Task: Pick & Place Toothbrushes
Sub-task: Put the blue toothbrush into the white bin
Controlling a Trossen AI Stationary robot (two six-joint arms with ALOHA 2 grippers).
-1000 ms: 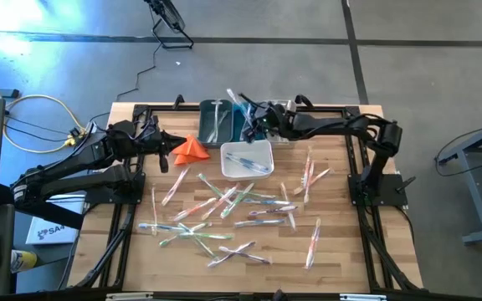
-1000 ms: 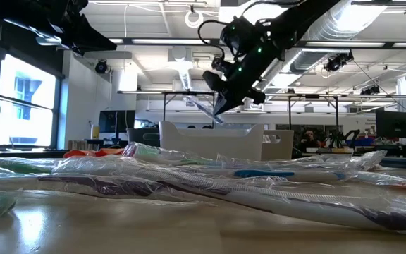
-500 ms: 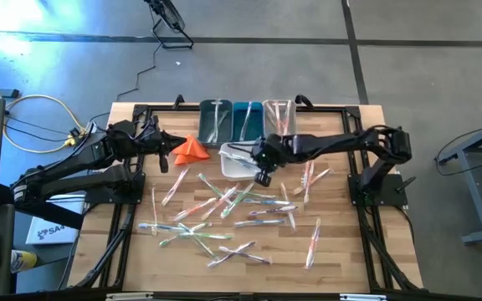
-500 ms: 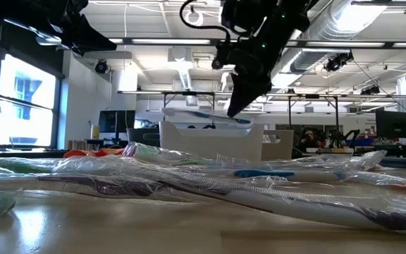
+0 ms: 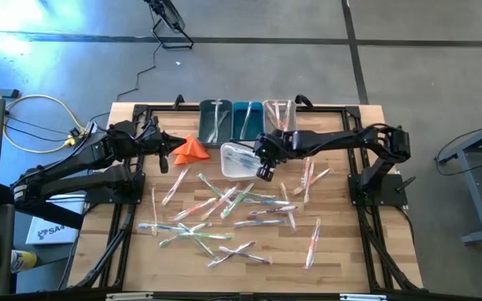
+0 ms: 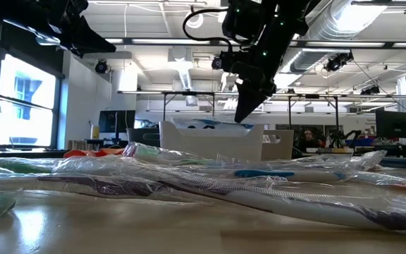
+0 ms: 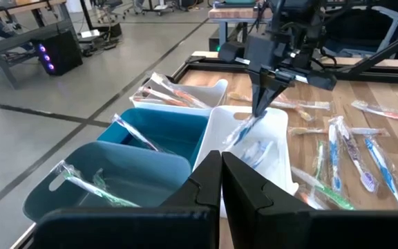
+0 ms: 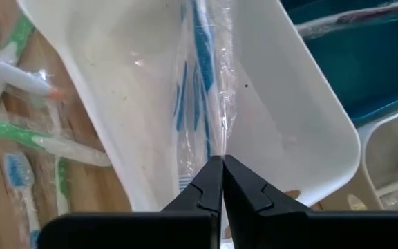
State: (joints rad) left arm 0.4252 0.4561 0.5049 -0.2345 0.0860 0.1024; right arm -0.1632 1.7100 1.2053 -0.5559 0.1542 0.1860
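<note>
Right claw (image 8: 222,160) pinched shut on the crinkly clear wrapper of a blue-handled toothbrush (image 8: 202,66), seemingly light and slippery, over the white plastic bin (image 8: 302,124); grip the stiff handle instead.

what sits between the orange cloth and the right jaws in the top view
In the high view, only the white bin lies between the orange cloth and the right gripper; the wrapped blue toothbrush pinched there hangs into that bin.
</note>
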